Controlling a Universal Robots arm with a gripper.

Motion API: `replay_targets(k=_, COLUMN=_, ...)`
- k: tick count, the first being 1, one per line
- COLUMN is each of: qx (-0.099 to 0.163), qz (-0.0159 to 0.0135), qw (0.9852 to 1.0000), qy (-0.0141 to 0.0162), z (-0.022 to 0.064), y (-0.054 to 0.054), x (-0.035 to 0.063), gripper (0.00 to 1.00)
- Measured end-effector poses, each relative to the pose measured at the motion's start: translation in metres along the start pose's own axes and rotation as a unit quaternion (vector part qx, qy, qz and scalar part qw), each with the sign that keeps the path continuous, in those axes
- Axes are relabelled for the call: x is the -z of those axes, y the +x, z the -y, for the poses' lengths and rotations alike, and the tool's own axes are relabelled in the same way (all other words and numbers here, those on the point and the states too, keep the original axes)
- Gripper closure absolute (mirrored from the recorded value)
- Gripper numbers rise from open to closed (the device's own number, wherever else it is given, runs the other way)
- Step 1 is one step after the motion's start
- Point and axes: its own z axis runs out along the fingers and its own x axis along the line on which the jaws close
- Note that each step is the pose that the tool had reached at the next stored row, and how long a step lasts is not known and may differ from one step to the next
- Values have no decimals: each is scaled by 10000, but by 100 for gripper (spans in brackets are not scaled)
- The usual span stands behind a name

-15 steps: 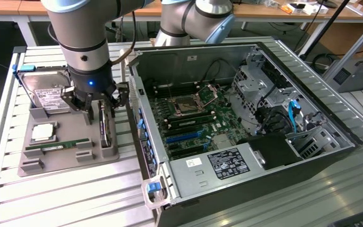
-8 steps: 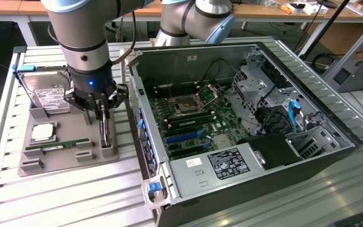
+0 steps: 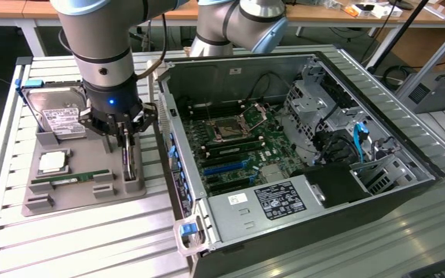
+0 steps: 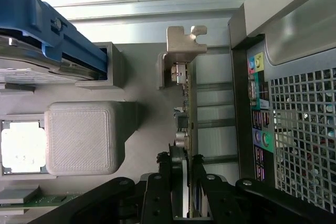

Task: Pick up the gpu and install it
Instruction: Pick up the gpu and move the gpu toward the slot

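The claw point(image 4: 182, 165) is clamped on the graphics card point(image 4: 187, 103), one black finger point(image 4: 159, 184) on each flat face and the card's thin upper edge pinched between them. The card stands on edge in a slot of the grey tray point(image 3: 83, 153). That is probably why it is stored this way: the top edge is free for a grip from straight above, and the connector edge already faces down. Its silvery bracket point(image 4: 185, 43) sits at the end of the card away from the claw, beside a raised grey block point(image 4: 84, 137) of the tray. The card looks seated in its slot, not lifted out, so the picking up seems to be at the grasp itself. In the exterior view the arm point(image 3: 99, 40) hangs upright over the tray, which suits a straight vertical pull. Elsewhere on the tray lie a hard drive point(image 3: 58, 113), a square processor chip point(image 3: 53, 162) and a narrow green memory stick point(image 3: 72, 178), each in its own recess and apart from the card. The tray rests on the slatted bench point(image 3: 91, 231), just beside the open computer case point(image 3: 230, 72). The case lies on its side with the motherboard point(image 3: 238, 139) facing up.
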Motion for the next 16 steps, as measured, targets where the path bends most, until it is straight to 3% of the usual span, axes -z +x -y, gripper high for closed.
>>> replay_targets(k=16, qx=0, qz=0, qw=10000, qy=0, z=2, y=-1, x=50, gripper=73)
